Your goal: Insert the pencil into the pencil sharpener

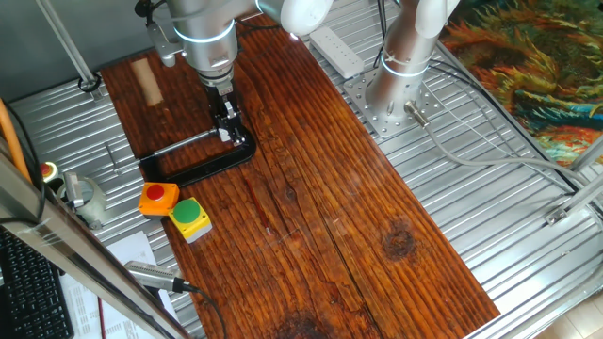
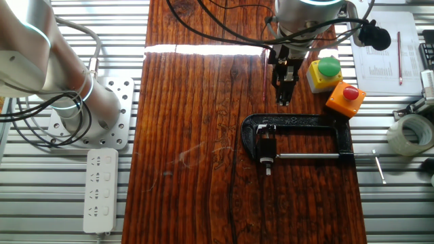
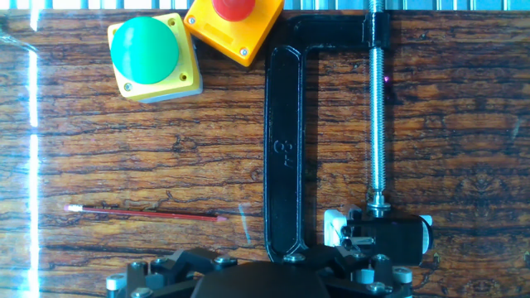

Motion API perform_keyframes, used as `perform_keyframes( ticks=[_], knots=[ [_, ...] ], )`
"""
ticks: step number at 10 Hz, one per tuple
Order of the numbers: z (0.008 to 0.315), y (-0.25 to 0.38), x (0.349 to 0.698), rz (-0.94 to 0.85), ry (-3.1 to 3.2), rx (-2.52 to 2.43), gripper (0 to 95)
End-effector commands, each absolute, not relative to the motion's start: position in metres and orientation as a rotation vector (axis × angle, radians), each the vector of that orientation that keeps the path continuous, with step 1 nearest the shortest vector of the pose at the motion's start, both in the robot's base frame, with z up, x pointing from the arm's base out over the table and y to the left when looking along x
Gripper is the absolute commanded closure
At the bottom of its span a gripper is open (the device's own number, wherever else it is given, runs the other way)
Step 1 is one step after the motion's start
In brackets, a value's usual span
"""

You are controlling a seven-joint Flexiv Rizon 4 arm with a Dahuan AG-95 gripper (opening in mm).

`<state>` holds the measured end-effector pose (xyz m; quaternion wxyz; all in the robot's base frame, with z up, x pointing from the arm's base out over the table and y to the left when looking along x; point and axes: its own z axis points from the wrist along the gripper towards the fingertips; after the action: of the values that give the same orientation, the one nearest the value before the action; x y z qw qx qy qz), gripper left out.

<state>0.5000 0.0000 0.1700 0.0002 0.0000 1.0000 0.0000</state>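
Claw (image 2: 283, 102) is hovering above the wooden board (image 1: 320, 217), fingertips hidden, grip impossible to judge. Pencil (image 3: 147, 214) is lying left of it; clamp (image 3: 281, 157) is sitting right.

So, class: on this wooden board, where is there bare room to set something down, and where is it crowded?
Free: the wide stretch of wooden board running from the black C-clamp towards the board's far end, beside the arm's base plate. Crowded: the end holding the clamp, the green button box, the orange button box and the pencil, where the gripper hovers.
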Motion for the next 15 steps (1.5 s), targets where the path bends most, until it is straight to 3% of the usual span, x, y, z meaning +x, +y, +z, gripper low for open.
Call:
perform_keyframes(
  ticks=[1,2,15],
  knots=[
    [0.17,0.0,0.5,0.0,3.142,0.0,0.0],
    [0.17,0.0,0.5,0.013,3.161,-0.093,95.0],
    [0.1701,0.0,0.5,0.015,3.162,-0.108,95.0]
  ],
)
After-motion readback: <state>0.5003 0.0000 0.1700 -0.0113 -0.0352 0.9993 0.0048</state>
